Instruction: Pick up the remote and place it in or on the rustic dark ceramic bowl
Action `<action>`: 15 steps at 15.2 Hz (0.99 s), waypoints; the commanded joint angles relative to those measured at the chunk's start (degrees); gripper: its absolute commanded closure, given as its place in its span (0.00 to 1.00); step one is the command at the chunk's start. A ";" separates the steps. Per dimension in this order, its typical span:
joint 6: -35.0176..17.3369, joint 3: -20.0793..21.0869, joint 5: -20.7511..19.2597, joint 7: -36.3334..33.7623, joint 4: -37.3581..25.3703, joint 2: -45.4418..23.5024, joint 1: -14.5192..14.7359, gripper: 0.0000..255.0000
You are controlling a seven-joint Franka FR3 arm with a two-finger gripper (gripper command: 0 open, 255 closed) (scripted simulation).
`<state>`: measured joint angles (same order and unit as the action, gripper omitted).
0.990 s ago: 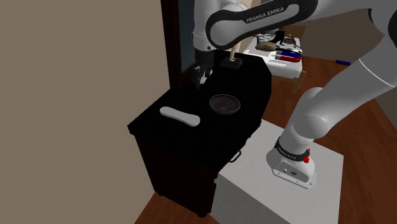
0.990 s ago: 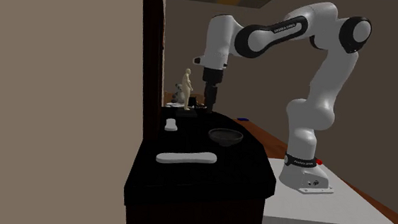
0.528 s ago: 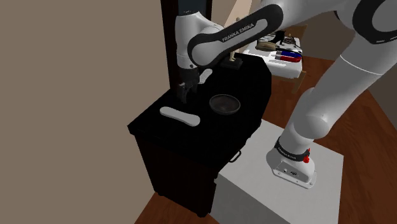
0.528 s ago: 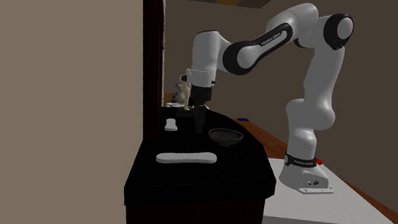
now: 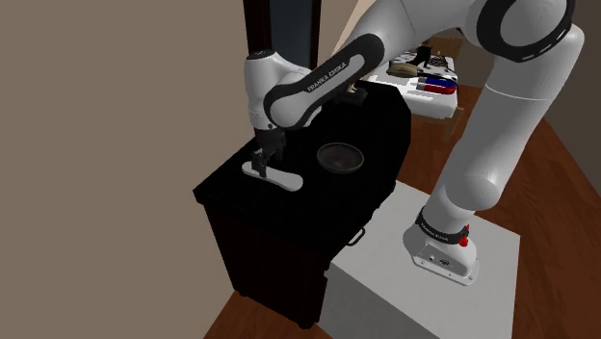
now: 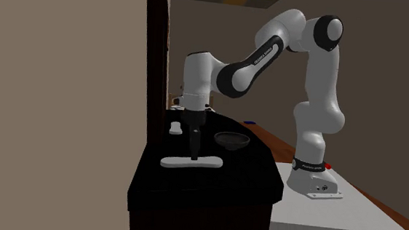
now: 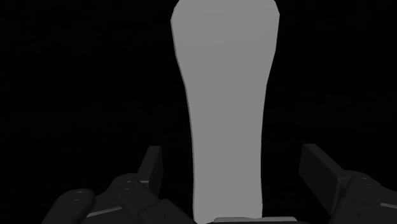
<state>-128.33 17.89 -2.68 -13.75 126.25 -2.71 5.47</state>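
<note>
Gripper [image 5: 261,169]: opened wide, fingers [image 7: 150,167] straddling the remote without touching it.
Remote [image 7: 226,95]: pale grey, flat on the black cabinet top [image 5: 378,123], toward its wall-side edge.
Bowl [image 5: 340,157]: dark, mid-top, apart from the remote.

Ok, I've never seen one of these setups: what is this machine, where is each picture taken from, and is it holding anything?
It is a white robot arm on a box stand. One picture looks down from beside the stand, one faces the black cabinet from another side, one comes from a camera on the hand. On the cabinet lie a pale remote and a dark bowl. The tool stands over the remote, its fingers apart on either side, not touching it: nothing is held.
</note>
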 commanded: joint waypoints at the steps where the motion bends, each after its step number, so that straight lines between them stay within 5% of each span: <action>1: -1.57 -0.02 -0.42 -0.31 0.57 -1.07 0.04 0.00; 13: -4.18 -0.13 -1.25 -0.89 1.57 -2.79 0.09 0.00; 14: -4.18 -0.13 -1.25 -0.89 1.57 -2.79 0.09 1.00; 15: -4.18 -0.13 -1.25 -0.89 1.57 -2.79 0.09 1.00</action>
<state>-132.51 17.76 -3.93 -14.64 127.81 -5.50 5.56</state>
